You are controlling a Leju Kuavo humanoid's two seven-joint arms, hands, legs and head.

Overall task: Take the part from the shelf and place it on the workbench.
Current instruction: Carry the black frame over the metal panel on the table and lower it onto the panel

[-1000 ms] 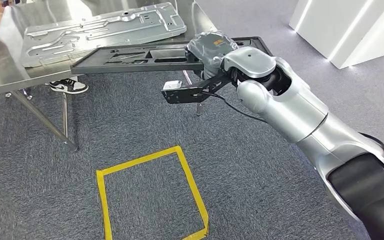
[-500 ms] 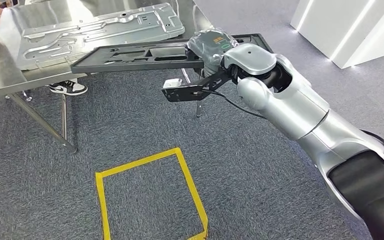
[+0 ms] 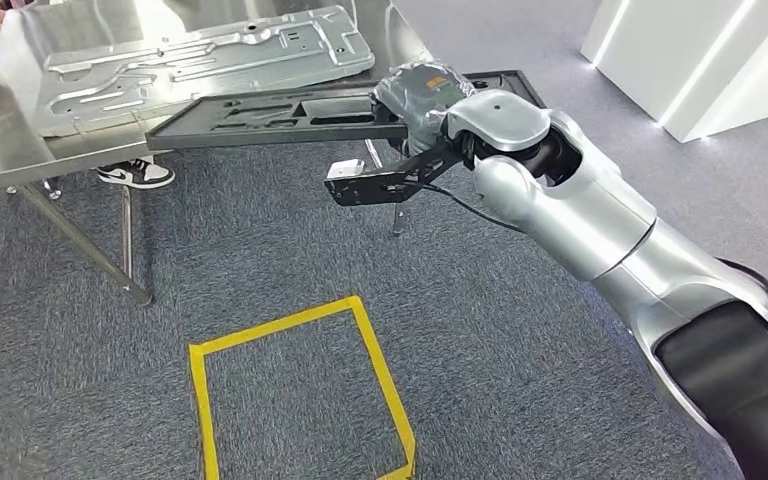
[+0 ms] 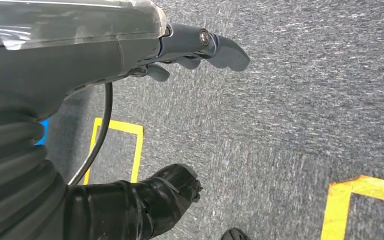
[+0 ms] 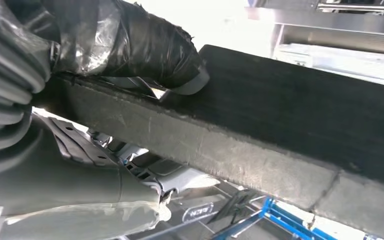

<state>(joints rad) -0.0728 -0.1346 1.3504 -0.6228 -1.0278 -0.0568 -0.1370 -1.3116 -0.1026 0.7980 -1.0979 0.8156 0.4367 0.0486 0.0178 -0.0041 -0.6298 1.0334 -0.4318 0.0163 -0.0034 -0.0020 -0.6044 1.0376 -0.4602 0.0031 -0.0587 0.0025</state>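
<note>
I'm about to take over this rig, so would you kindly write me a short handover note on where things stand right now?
Right hand: grips one end of the black part and holds it roughly level, its far end over the near edge of the steel workbench.
Left hand: holds nothing, fingers stretched out, hanging over the grey carpet.
On the workbench: a silver stamped metal panel already lies flat, beyond the black part.
Done: the part is off the shelf and carried to the workbench.
Left: bring it fully over the top, set it down, release and draw the arm back.
Note: a person's shoe shows under the workbench.
</note>
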